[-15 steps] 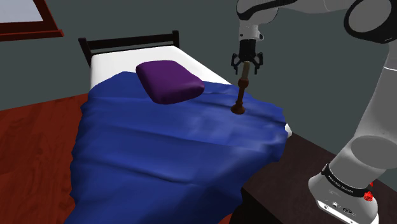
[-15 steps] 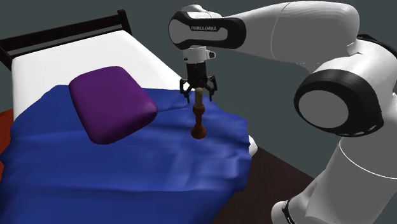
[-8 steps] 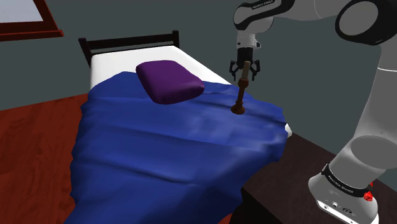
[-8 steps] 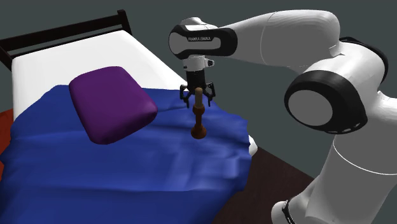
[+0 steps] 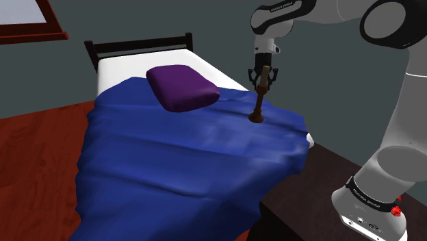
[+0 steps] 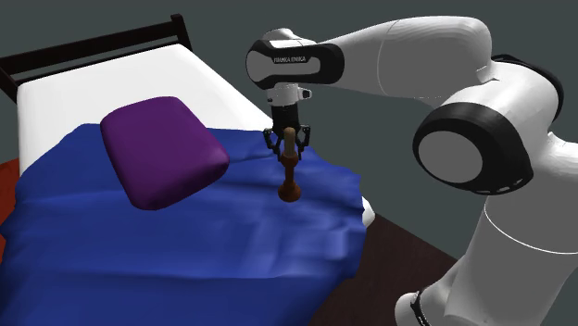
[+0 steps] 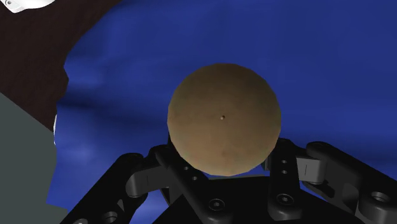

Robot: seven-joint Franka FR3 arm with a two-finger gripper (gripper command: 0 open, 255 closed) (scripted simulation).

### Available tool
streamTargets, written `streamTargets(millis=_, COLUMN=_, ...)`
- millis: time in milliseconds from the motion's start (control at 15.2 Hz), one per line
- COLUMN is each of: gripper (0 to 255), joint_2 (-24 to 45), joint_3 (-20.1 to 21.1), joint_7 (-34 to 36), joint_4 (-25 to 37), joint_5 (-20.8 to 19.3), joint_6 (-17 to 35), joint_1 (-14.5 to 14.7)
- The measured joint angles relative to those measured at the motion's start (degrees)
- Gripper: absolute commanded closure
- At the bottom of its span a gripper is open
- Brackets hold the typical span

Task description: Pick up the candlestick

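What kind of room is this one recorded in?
Most likely a bedroom: a bed with a dark headboard stands against a grey wall, covered by a blue blanket with a purple pillow on it. The floor beside it is reddish wood.

The arm [image 6: 417, 46] is built of smooth, rounded white shells that swell into thick cylinders at each joint. A pale round cap [image 6: 477, 153] ringed in thick black closes the joint end, and a black band [image 6: 295, 62] across the wrist housing carries small white lettering. Low down, a black collar [image 5: 369, 197] with tiny white print circles the lowest segment, with a red spot [image 5: 395, 210] at its edge. The gripper [image 5: 262, 74] is matt black throughout, made of jointed links dotted with round screw heads [image 7: 216, 205].
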Motion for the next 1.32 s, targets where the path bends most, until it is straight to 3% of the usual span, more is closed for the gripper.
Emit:
streamTargets(millis=396, gripper=255, joint_2=0.0, joint_3=0.0, joint_7=0.2, joint_4=0.8, joint_5=0.0, joint_6=-0.9, joint_1=0.0)
streamTargets(millis=1320, gripper=255, joint_2=-1.0, joint_3=0.0, joint_7=2.0, joint_4=9.7, joint_5=0.1, joint_6=-10.6, joint_1=-0.4)
